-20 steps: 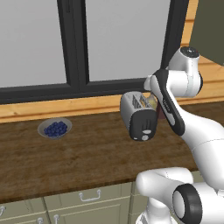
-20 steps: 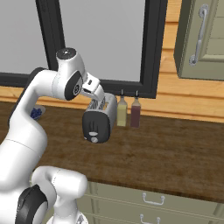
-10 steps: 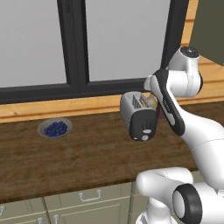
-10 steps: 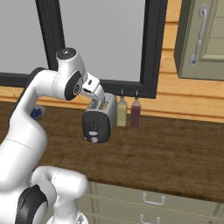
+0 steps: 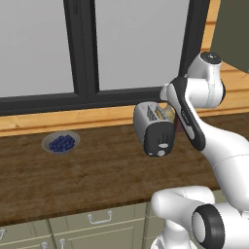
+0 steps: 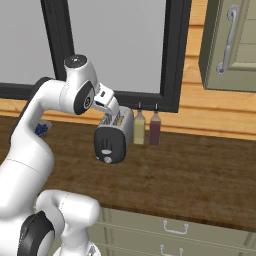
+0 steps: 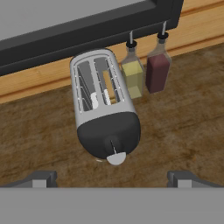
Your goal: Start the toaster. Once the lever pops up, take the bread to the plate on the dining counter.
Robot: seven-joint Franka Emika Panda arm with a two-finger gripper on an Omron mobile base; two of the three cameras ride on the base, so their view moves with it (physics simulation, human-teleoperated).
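The arm rises from the base, bends at a high elbow in front of the window, and turns the hand down over the toaster (image 5: pixel 154 130), which stands on the wooden desk (image 5: pixel 87 170) just below the window sill. In the hand view the gripper (image 7: pixel 111 178) hangs above the toaster's dark end, its two finger tips (image 7: pixel 40 178) spread wide to either side with nothing between them and clear of the toaster.

The toaster's long axis runs from the window out toward the robot: the steel body with its two slots lies toward the sill, and the dark end panel faces the desk's front edge. On that panel the lever (image 7: pixel 113 147) sits in its vertical slot, with the round dial (image 7: pixel 116 158) just below it. A golden slice of bread (image 7: pixel 108 87) stands in the toaster slot nearer the bottles.

Just beside the toaster, against the sill, stand a yellow bottle (image 7: pixel 132 74) and a dark red bottle (image 7: pixel 157 69). Well apart from the toaster, on its other side, a grey bowl of blueberries (image 5: pixel 61 142) rests on the desk.
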